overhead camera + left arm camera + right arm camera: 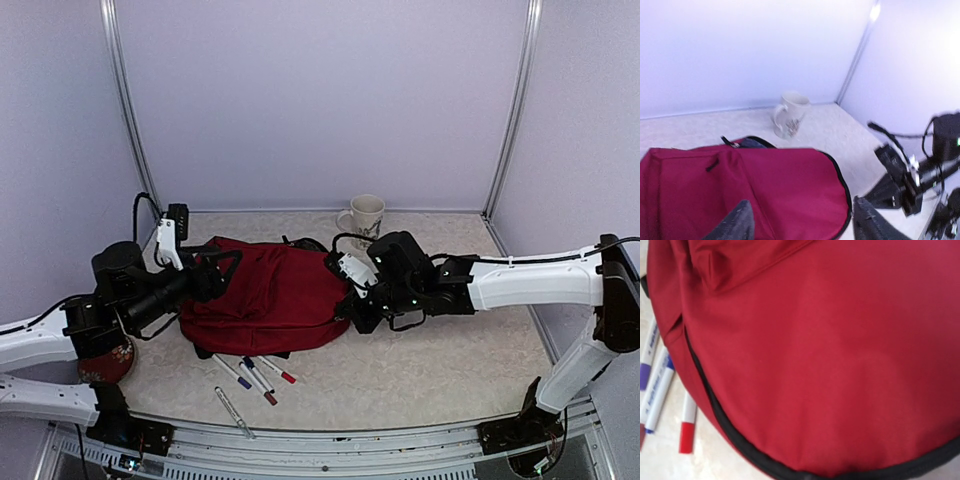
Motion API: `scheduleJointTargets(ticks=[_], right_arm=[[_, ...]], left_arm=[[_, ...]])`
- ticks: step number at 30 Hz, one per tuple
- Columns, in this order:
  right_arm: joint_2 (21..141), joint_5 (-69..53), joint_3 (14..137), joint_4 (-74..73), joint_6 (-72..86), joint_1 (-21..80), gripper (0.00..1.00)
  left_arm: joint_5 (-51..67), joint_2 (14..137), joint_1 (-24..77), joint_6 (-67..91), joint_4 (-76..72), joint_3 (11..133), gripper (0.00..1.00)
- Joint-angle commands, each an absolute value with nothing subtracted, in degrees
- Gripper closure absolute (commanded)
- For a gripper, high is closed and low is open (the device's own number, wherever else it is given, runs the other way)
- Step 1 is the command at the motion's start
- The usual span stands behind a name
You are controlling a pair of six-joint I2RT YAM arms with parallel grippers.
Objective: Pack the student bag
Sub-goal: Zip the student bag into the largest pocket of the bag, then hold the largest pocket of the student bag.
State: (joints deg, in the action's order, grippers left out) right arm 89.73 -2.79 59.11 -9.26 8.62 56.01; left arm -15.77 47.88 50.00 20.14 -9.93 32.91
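Left hand (801, 206) wide over student bag (270, 295) | right hand (352, 312) grip unclear | long axis left-right

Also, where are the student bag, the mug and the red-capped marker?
student bag (275, 290), top external view, red front panel
mug (794, 119), left wrist view, side wall
red-capped marker (686, 437), right wrist view, red cap

Speckled beige surface (450, 370) carries: student bag (270, 295) at centre; white mug (365, 215) upright behind it; several loose markers (255, 375) flat along bag's near edge.
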Motion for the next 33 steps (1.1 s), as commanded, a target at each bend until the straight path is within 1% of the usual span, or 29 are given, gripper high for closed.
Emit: scheduleJointTargets(ticks=[1,3,4,5,7,13,15,17,18,19,20,22,25,26,33], right_arm=[[89.6,-6.2,58.6,-5.2,12.9,54.0,1.0],[88.9,-7.7,57.4,-3.4,14.4,53.1,1.0],[88.5,-8.7,56.7,-2.6,15.0,52.6,1.0],[88.4,-9.2,55.8,-1.7,15.8,52.3,1.0],[88.3,-10.2,55.2,-0.6,16.3,52.1,1.0],[87.9,-11.3,53.8,1.0,17.2,52.1,1.0],[87.6,-11.5,53.5,1.2,17.4,52.1,1.0],[87.5,-11.5,53.4,1.1,17.2,52.0,1.0],[87.4,-11.4,53.5,0.9,17.3,51.9,1.0],[87.3,-11.3,53.4,0.7,17.6,51.6,1.0],[87.1,-11.2,53.4,0.4,18.1,51.1,1.0],[86.4,-11.3,52.7,0.4,19.0,49.8,1.0],[84.9,-11.3,50.8,0.9,20.0,47.3,1.0],[84.4,-11.3,50.2,1.0,20.2,46.4,1.0],[82.7,-13.5,48.7,2.7,21.1,38.4,1.0]], left_arm=[[-12.0,59.1,58.7,7.3,-12.5,32.4,0.44],[-13.5,65.3,64.0,0.4,-12.2,34.3,0.53],[-14.9,68.2,66.5,-2.9,-12.5,34.9,0.55],[-16.8,71.1,68.6,-6.1,-13.1,35.5,0.55],[-18.3,77.1,70.4,-10.8,-14.9,36.5,0.49],[-25.3,89.4,70.0,-15.4,-14.6,43.4,0.23],[-28.6,93.0,70.2,-16.2,-14.9,45.4,0.21],[-31.6,97.0,70.6,-16.9,-14.5,47.7,0.21],[-32.8,98.8,70.7,-17.2,-14.3,48.7,0.23],[-33.6,100.3,70.7,-17.5,-14.0,49.4,0.29],[-34.3,101.4,70.9,-17.5,-13.8,50.1,0.39],[-35.4,102.4,71.0,-17.1,-12.8,50.7,0.64],[-33.7,100.4,70.9,-17.0,-12.7,49.5,0.98],[-33.2,99.6,70.9,-17.1,-12.9,48.8,1.0],[-30.5,94.0,71.0,-16.3,-10.8,45.7,1.0]])
